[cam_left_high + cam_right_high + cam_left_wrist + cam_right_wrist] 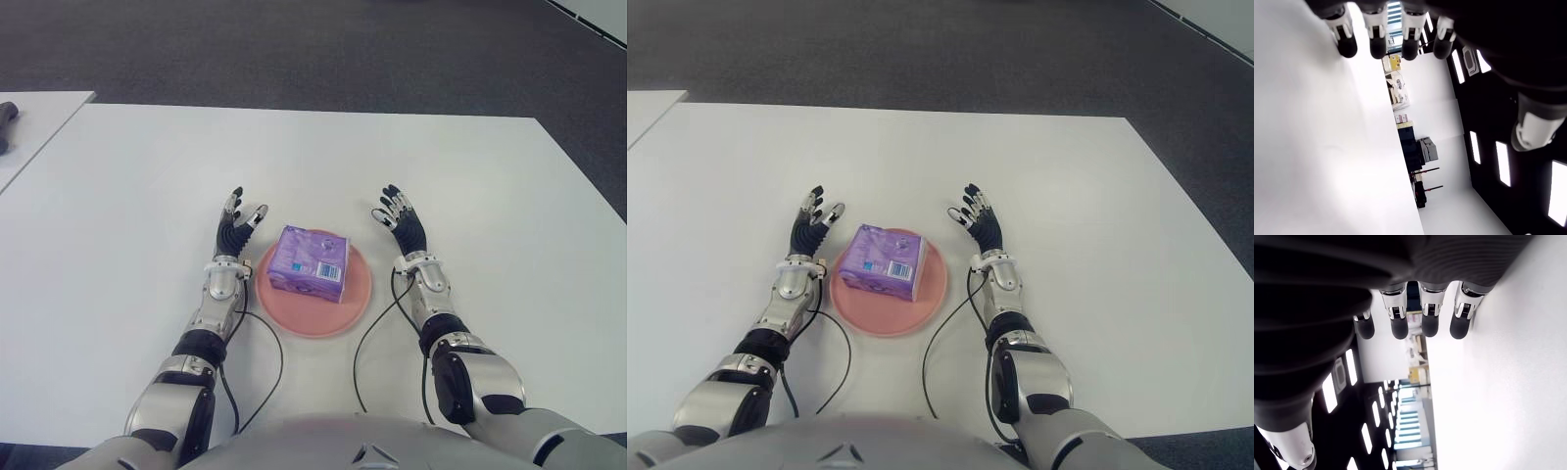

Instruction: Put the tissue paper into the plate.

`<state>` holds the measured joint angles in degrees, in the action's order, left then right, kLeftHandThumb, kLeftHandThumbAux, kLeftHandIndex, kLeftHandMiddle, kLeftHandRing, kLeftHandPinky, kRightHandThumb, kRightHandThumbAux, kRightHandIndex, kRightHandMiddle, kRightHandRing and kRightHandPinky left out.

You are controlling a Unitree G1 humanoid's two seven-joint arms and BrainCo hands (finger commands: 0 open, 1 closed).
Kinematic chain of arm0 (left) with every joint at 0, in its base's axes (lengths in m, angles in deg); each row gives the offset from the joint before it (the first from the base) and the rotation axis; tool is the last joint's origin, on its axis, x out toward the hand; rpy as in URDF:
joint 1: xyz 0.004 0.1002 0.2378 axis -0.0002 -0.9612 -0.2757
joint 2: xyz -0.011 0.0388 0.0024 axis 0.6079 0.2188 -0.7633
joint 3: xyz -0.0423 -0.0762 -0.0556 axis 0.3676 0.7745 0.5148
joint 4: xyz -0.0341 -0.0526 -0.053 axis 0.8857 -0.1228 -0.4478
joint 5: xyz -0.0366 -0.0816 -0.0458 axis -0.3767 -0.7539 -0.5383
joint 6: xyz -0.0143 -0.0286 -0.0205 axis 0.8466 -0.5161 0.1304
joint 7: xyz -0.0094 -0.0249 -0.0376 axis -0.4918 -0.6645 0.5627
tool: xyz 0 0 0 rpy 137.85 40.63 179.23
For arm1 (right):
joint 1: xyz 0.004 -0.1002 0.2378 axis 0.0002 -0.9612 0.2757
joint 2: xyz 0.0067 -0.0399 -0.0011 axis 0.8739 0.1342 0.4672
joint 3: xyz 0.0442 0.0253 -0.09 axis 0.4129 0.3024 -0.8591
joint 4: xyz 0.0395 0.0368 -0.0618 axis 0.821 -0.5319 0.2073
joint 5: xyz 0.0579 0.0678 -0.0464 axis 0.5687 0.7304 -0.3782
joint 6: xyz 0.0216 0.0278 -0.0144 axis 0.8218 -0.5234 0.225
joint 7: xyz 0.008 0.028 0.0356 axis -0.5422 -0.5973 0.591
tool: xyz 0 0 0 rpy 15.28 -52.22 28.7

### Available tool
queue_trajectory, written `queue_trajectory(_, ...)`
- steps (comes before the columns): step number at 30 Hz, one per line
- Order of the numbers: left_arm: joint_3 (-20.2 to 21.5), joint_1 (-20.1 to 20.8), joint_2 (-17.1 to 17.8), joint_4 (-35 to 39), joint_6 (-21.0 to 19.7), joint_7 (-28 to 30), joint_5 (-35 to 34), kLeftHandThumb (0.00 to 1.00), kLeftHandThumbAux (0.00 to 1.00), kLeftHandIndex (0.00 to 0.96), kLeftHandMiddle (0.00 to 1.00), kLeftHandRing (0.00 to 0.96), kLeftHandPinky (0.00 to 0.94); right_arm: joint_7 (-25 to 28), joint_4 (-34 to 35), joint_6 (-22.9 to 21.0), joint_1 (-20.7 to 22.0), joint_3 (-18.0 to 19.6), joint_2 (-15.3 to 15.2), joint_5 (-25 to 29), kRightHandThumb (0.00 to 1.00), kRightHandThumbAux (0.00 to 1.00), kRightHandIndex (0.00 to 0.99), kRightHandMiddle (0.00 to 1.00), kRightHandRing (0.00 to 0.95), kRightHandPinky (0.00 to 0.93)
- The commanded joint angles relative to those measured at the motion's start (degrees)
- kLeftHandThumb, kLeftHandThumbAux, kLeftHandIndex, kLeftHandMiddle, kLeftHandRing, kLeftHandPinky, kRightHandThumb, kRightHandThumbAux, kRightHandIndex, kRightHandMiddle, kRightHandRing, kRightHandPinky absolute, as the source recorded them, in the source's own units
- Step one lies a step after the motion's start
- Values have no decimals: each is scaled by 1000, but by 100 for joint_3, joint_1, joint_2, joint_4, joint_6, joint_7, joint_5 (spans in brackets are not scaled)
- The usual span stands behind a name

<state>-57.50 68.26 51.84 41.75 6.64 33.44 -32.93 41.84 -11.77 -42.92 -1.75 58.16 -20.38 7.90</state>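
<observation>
The fingers (pixel 1377 43) of the left hand (pixel 235 228) are stretched out straight and spread, holding nothing; in its wrist view four dark fingertips point out over the bare white table (pixel 127 215). The fingers (pixel 1429 320) of the right hand (pixel 401 222) are likewise extended and apart, empty. Both hands show palm inward on either side of the pink plate (pixel 358 294), the left just beside its left rim, the right near its right rim, neither touching it. The purple tissue paper (pixel 310 261) pack lies inside the plate, slightly toward its far left part, free of both hands. The plate sits on the table toward the near edge, roughly midway between the left and right edges. A second white surface (pixel 44 117) with a dark object (pixel 6 122) stands beyond the table's far left corner.
</observation>
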Motion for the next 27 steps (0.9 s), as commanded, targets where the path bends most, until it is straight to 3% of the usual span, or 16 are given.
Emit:
queue_trajectory(1, -75, -277, 23, -101, 46, -37, 136, 0, 464, 0, 0, 0, 0, -55, -304, -346, -378, -22, 88, -48, 98, 707, 0, 0, 0, 0)
queue_trajectory(11, 27, -551, -20, 206, -162, 47, 30, 0, 440, 0, 0, 0, 0, -58, -317, -356, -361, -20, 85, -48, 98, 707, 0, 0, 0, 0)
queue_trajectory(19, 115, -573, -60, 420, -501, 125, -174, 0, 414, 0, 0, 0, 0, -54, -336, -370, -338, -13, 72, -45, 98, 707, 0, 0, 0, 0)
queue_trajectory(27, 124, -549, -75, 410, -530, 64, -181, 0, 401, 0, 0, 0, 0, -49, -353, -383, -315, -6, 60, -41, 98, 707, 0, 0, 0, 0)
